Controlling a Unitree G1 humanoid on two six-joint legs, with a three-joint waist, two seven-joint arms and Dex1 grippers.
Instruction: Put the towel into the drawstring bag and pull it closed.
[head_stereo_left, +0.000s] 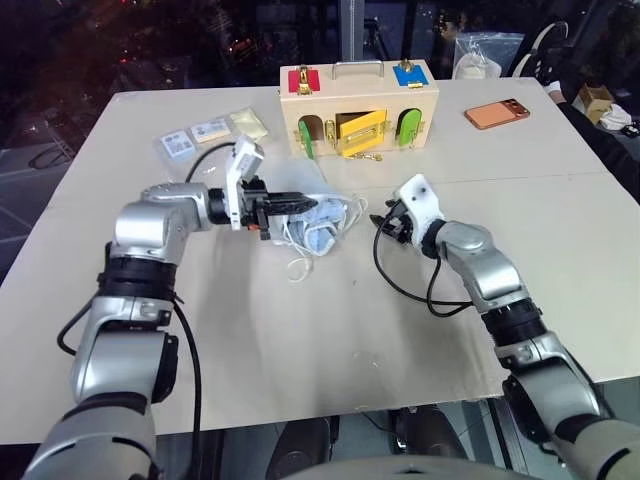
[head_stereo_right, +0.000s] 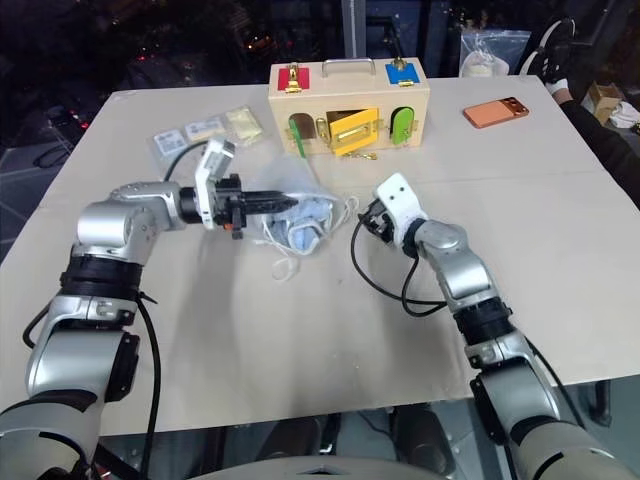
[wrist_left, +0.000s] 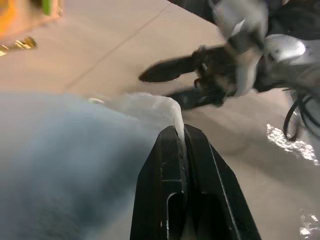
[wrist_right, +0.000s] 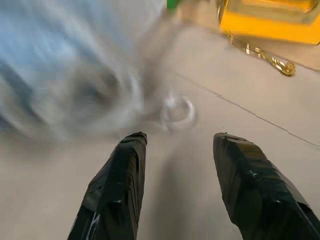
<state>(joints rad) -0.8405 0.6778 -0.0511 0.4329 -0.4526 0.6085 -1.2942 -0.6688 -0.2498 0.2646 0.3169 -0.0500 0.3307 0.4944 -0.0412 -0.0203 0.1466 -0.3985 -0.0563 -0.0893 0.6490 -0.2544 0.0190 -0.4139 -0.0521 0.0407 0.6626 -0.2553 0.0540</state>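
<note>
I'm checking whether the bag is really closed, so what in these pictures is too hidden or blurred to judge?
- Mouth of the drawstring bag: crumpled folds hide it in the eye views, so how far it is drawn shut is unclear.
- Towel: seen only through the mesh; its edges are blurred in the wrist views.
- Cord: blurred in the right wrist view.
- Bag fabric in the left end effector: which part is pinched is unclear.

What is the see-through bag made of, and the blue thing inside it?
The bag looks like thin white mesh fabric: the blue shows through it. The towel inside looks like soft, fluffy terry cloth. The box behind them seems pale wood, smooth and matte.
</note>
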